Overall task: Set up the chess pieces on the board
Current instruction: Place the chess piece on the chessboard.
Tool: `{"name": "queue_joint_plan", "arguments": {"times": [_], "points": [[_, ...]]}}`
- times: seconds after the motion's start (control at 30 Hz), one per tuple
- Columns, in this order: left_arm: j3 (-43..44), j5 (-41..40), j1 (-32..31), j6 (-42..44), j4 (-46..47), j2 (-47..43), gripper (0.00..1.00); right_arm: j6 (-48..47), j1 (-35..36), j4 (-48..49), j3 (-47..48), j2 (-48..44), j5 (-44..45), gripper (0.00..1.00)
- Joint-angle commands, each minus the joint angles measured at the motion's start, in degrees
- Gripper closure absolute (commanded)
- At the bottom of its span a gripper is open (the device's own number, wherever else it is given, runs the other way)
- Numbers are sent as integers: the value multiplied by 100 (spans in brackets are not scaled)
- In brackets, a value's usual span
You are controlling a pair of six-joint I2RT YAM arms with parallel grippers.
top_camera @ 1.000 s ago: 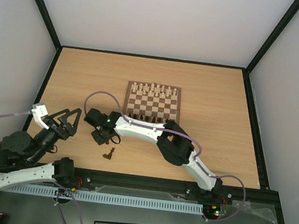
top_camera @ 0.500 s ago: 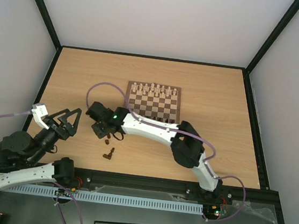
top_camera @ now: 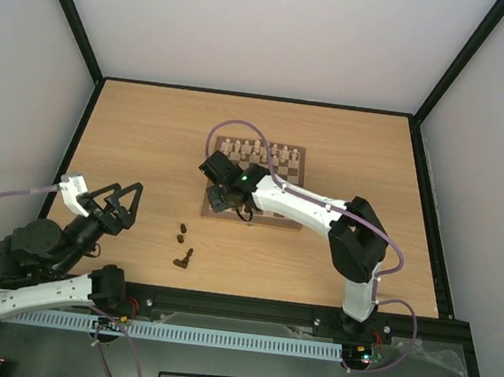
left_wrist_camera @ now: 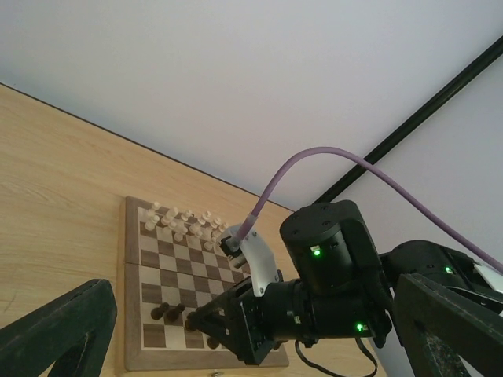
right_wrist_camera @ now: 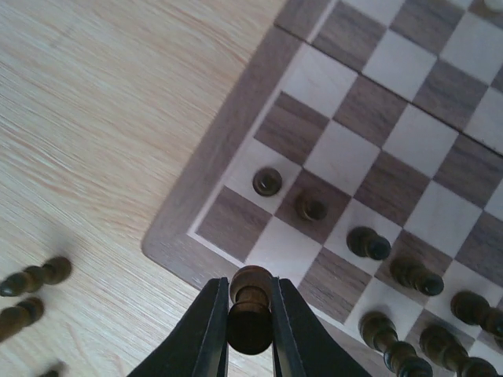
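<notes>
Right gripper of mine clamps a dark chessman above the board corner edge; my left gripper gapes wide.

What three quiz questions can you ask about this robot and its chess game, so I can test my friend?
1. True or false: the right tool is shut on a dark chess piece.
2. Where do the pale pieces stand? A) along the far edge of the board B) along its near edge C) on its middle squares
3. Fill in: the left tool is wide ____.
Key: 1 true; 2 A; 3 open.
</notes>
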Motion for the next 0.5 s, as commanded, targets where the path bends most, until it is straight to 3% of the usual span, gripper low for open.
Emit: {"name": "queue_joint_plan", "arguments": {"times": [0.0,0.47], "points": [[-48,-71,38,78,54,162,0,94,-21,-8,-224,-11,56,86],[-181,9,42,35,186,264,1,113,-26,256,-20,560,-176,86]]}}
